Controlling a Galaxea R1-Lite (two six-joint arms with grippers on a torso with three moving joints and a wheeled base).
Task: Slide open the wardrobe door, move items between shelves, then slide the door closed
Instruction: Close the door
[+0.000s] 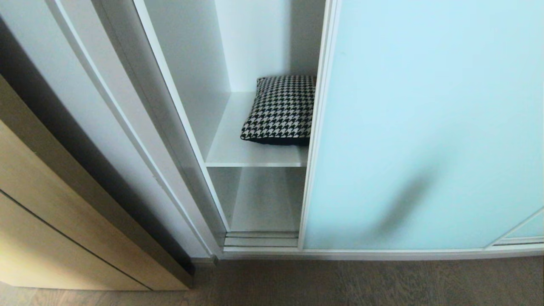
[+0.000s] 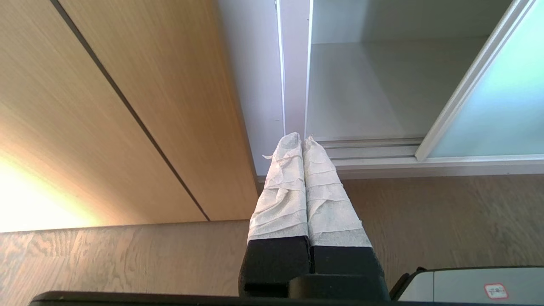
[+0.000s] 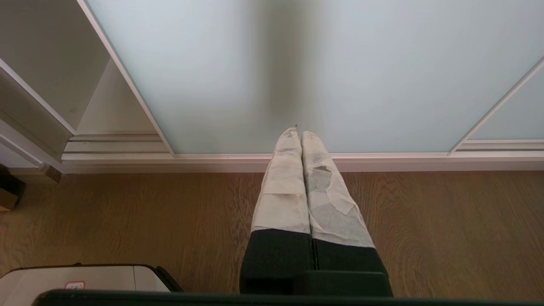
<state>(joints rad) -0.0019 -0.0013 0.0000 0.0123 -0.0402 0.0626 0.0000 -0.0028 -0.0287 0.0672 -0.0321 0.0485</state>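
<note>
Both grippers, left gripper point(image 2: 302, 140) and right gripper point(image 3: 299, 135), have white-taped, black-based jaws; taping perhaps fabric.

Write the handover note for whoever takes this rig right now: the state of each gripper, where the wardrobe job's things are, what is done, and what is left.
Left gripper: shut, empty, low over the wooden floor before the open bay.
Right gripper: shut, empty, pointing at the foot of the sliding wardrobe door.
Door: partly open, a gap on its left side.
Cushion: on the upper shelf, lying flat, its right edge hidden behind the door frame.
Lower shelf: nothing on its visible part.
Done: door slid partly open.
Left: whether the cushion has already been moved cannot be told; if not, move it between shelves. Then close the door.
</note>
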